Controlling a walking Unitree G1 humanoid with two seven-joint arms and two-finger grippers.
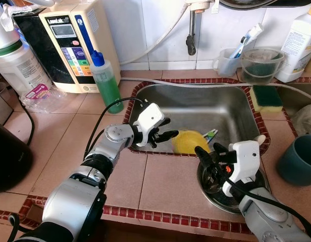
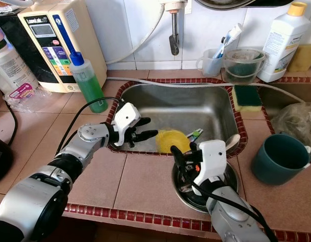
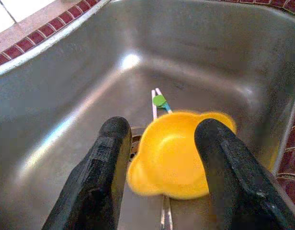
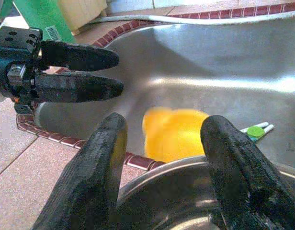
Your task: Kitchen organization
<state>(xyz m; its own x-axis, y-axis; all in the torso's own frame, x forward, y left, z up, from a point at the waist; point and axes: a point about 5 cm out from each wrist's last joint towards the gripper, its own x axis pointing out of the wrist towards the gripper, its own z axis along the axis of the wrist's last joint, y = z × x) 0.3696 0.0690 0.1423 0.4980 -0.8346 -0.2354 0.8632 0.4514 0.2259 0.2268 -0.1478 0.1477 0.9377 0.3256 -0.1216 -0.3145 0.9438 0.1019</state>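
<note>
Yellow bowl (image 3: 174,155): in the sink (image 1: 196,101), just ahead of the left gripper (image 1: 163,129), fingers wide, empty. Left wrist view adds chopsticks (image 3: 157,98) beneath it. Right gripper (image 1: 208,154): spread, empty, over a steel bowl (image 2: 231,194) on the table.

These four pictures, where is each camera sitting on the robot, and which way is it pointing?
Left eye view: on the head, looking down at the steel sink; both silver arms show.
Right eye view: beside it, same scene, with the teal cup.
Left wrist view: on the left arm, looking along the open left gripper at the yellow bowl.
Right wrist view: on the right arm, past the open right gripper and a metal bowl.
Shared: all four show the yellow bowl.
</note>
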